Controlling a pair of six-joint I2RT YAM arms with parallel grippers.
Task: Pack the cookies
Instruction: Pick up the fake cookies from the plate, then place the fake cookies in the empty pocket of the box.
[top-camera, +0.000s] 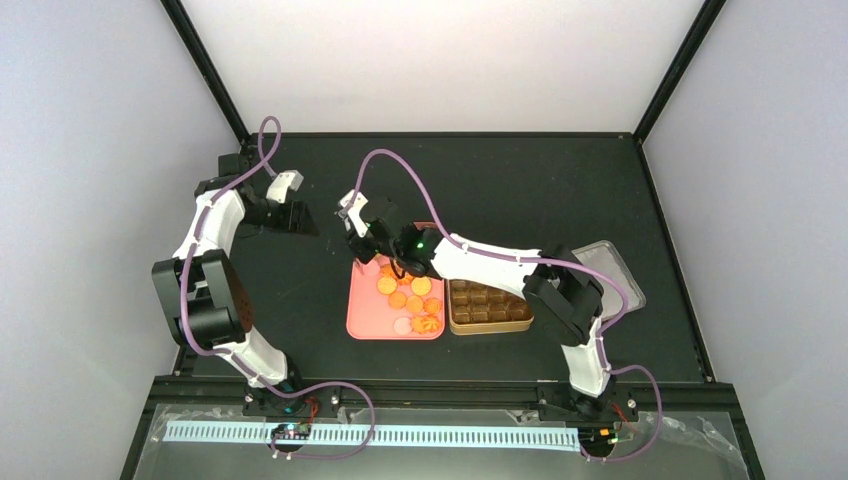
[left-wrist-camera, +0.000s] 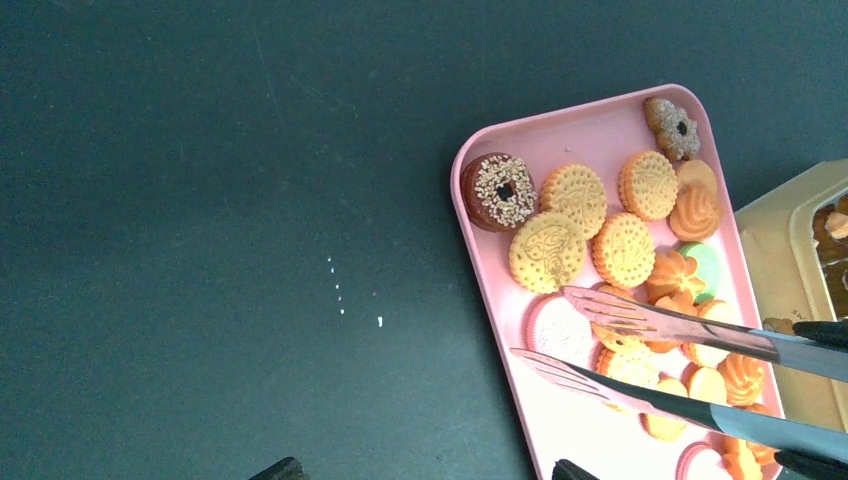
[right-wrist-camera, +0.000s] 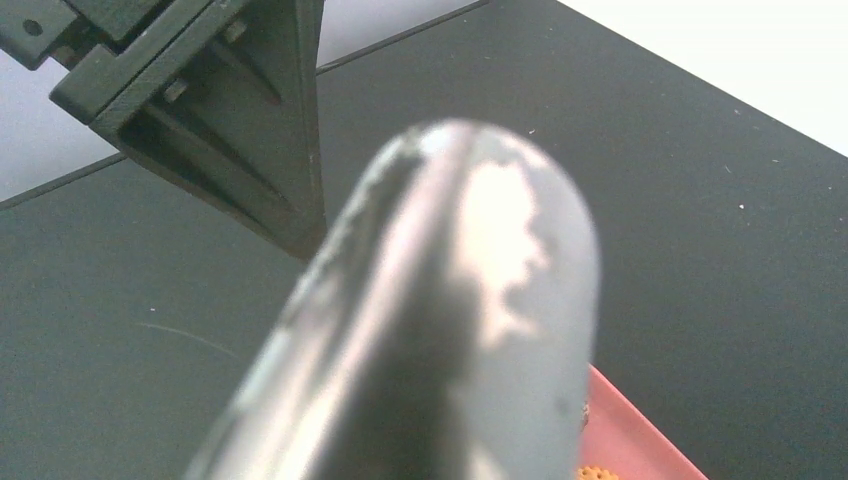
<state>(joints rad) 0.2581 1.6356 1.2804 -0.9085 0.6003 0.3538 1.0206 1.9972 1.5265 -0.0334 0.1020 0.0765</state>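
Note:
The cookies, mostly orange and yellow rounds plus a dark sprinkled ring, lie on a pink tray. From above, the cookies fill the right half of that tray. My right gripper hangs over the tray's far end, shut on metal tongs. The tong tips are spread and straddle a pink-rimmed white cookie. The tongs' rounded end blocks most of the right wrist view. My left gripper is open and empty over the bare table, left of the tray.
A gold box with brown compartments sits against the tray's right side. A clear lid lies further right, partly under the right arm. The left gripper's black body stands close beyond the tongs.

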